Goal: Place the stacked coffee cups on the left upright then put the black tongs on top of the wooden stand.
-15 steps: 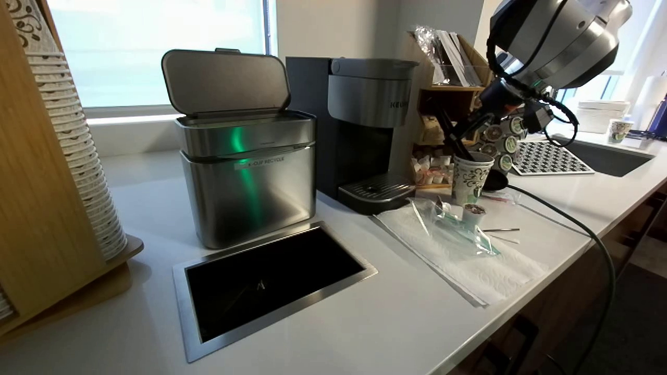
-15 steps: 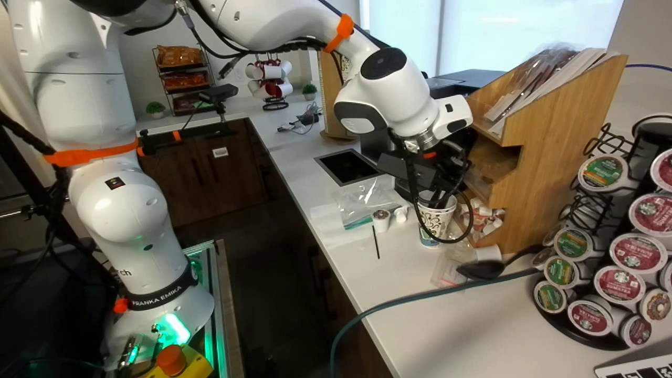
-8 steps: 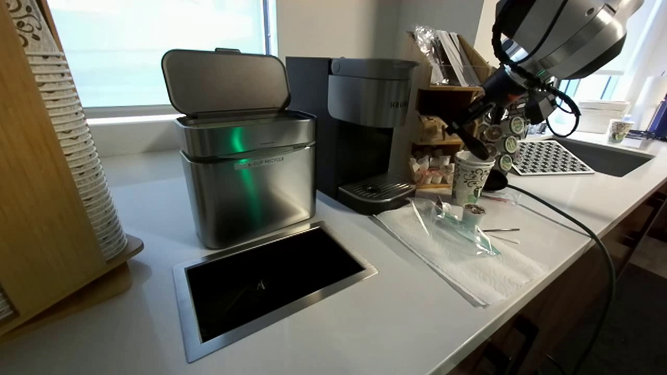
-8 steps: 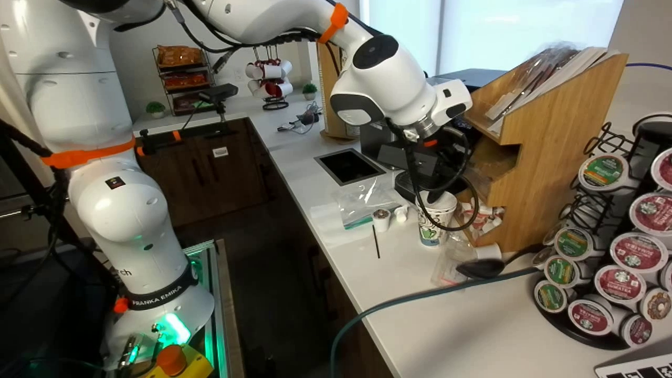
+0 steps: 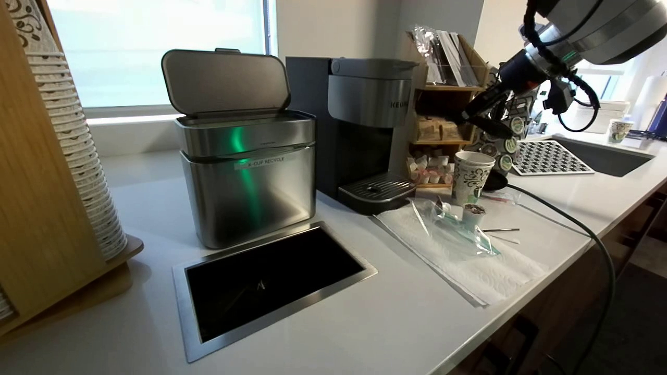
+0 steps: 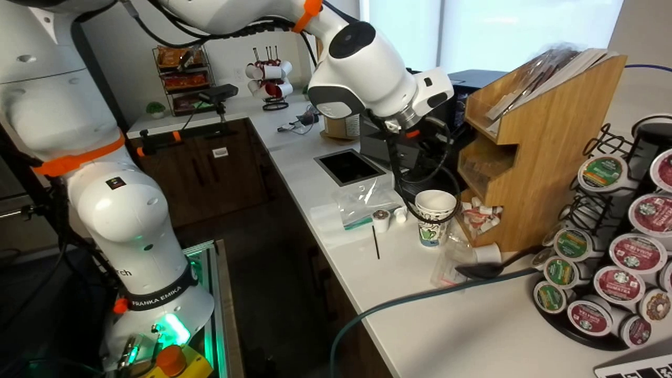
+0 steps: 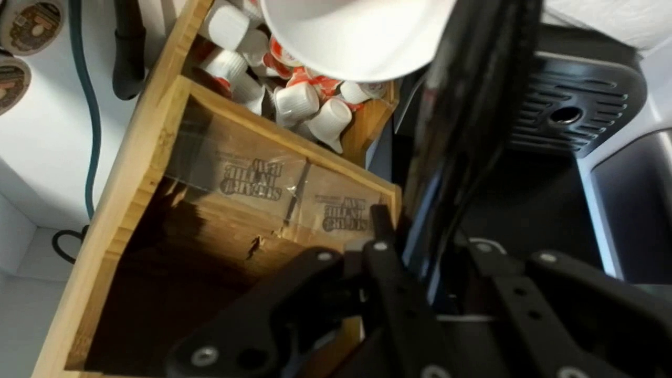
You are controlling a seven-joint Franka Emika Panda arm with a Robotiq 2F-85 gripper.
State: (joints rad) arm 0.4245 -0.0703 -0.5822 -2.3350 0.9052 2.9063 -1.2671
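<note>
Black tongs (image 5: 494, 126): in an exterior view I have them clamped in my gripper (image 5: 466, 113), higher than the stacked coffee cups (image 5: 470, 179).
Coffee machine (image 5: 372, 101): just beside the wooden stand (image 5: 449, 88).
Cups (image 6: 431, 233): in an exterior view they stand upright on the counter (image 6: 446, 336), near the stand; my gripper's tips are too dark to make out.
Fingers (image 7: 394, 289): in the wrist view I see them narrowed onto the tongs, which cross in front of the cup's white rim.

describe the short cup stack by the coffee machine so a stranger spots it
Find the wooden stand beside the coffee machine. Just in front, upright on the counter, are the stacked coffee cups: taller than the white pod nearby, with a swirly print.
</note>
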